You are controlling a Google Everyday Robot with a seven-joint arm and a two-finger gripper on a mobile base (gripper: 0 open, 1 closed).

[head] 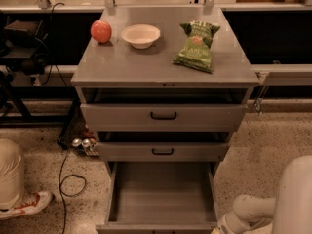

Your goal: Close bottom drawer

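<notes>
**Bottom drawer wide open, gripper at its right front corner**

Starting at far left: a trouser leg (9, 172) and a white shoe with a red stripe (27, 206) on the speckled floor. Next to them a black cable (62, 179) loops across the ground, and two shiny cans (81, 143) sit by the cabinet's lower left side.

Up on the grey cabinet top (126, 65) we have a red apple (101, 31), then a white bowl (140, 35) just beside it, then a green chip bag (196, 47) lying flat toward the right.

Down the front: the top drawer (163, 116) is out a little with a dark gap above it, and the middle drawer (162, 151) is ajar too. The bottom drawer (163, 194) is pulled far out toward the camera, its inside bare.

Over on the right, the pale robot arm (253, 209) comes in from the lower corner. The gripper (219, 228) sits low at the picture's bottom edge, just beside the drawer's front right corner. It is mostly cut off, but it is closed.
</notes>
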